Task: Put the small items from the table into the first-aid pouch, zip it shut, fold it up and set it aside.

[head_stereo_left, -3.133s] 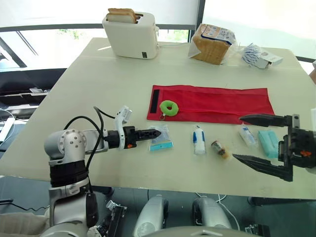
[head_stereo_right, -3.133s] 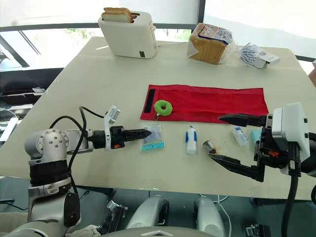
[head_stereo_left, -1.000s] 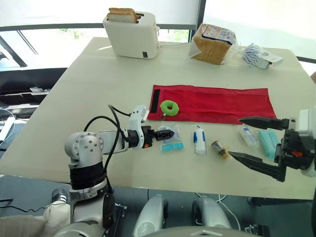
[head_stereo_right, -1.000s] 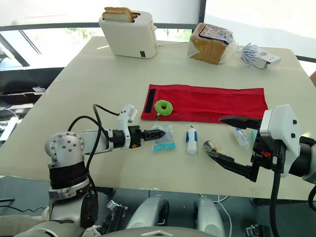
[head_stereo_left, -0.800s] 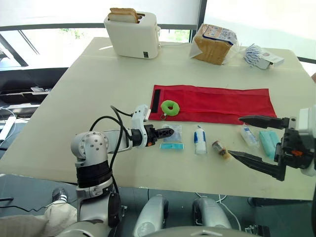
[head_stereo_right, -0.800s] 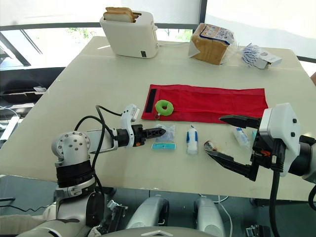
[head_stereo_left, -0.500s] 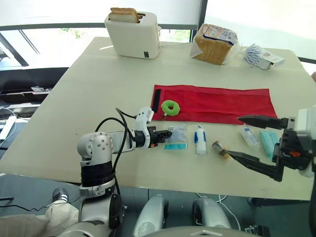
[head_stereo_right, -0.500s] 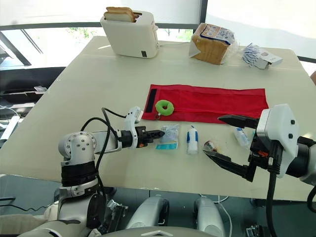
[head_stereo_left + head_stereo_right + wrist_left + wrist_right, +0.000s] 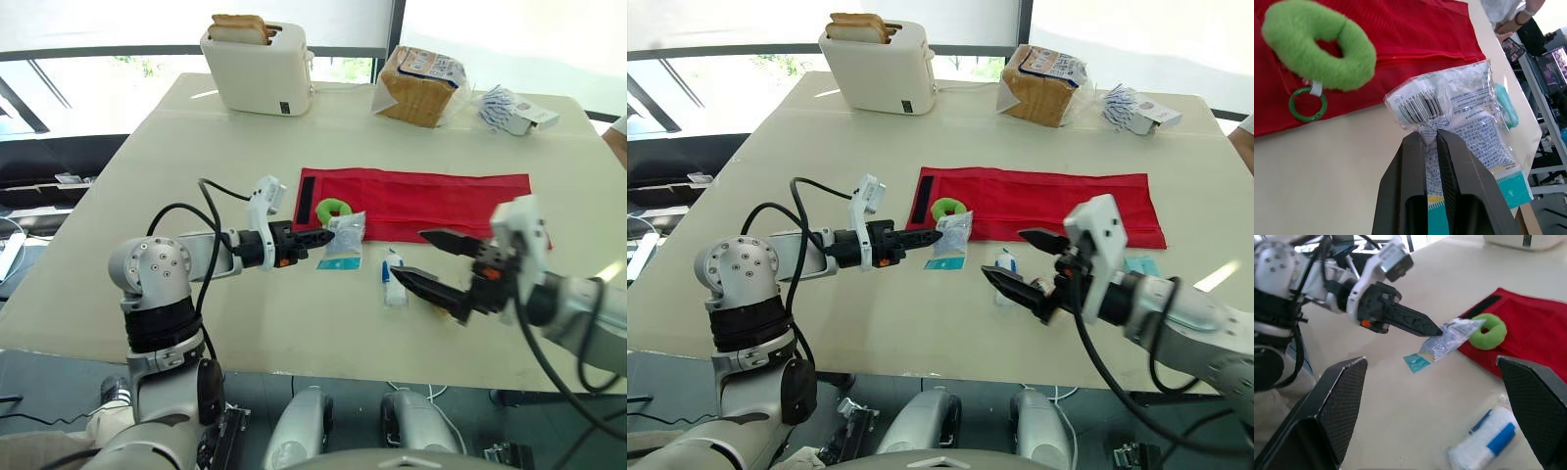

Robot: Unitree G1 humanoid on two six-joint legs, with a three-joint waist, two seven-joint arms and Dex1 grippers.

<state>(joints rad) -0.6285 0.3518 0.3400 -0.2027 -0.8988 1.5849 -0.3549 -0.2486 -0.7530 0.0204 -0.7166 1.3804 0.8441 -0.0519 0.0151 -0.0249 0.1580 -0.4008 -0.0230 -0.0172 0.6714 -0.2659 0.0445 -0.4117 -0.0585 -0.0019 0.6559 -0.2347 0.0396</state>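
Okay, the left end effector (image 9: pixel 326 236) had its two fingers pinched shut on the left side of the clear packet (image 9: pixel 346 238). Half a second before, that packet lay flat on the tabletop (image 9: pixel 196 147). Now it hung off the surface, just at the near edge of the red pouch (image 9: pixel 431 201) and beside the green ring (image 9: pixel 336 208). So the first item looked picked and on its way to the pouch, not yet in it.

The right end effector (image 9: pixel 407 252) had swung in from the right edge toward the middle. Its fingers were spread wide and held nothing, hovering well above the white tube (image 9: pixel 390 277). A small item lay under it, but nothing was touched.

The pouch lay unfolded and flat. I couldn't tell whether its zip was open. My read: the task was early. The tube and the teal item (image 9: pixel 1141 264) were still on the tabletop, and zipping and folding were not started. Watch the thin pinch on the packet, it could slip.
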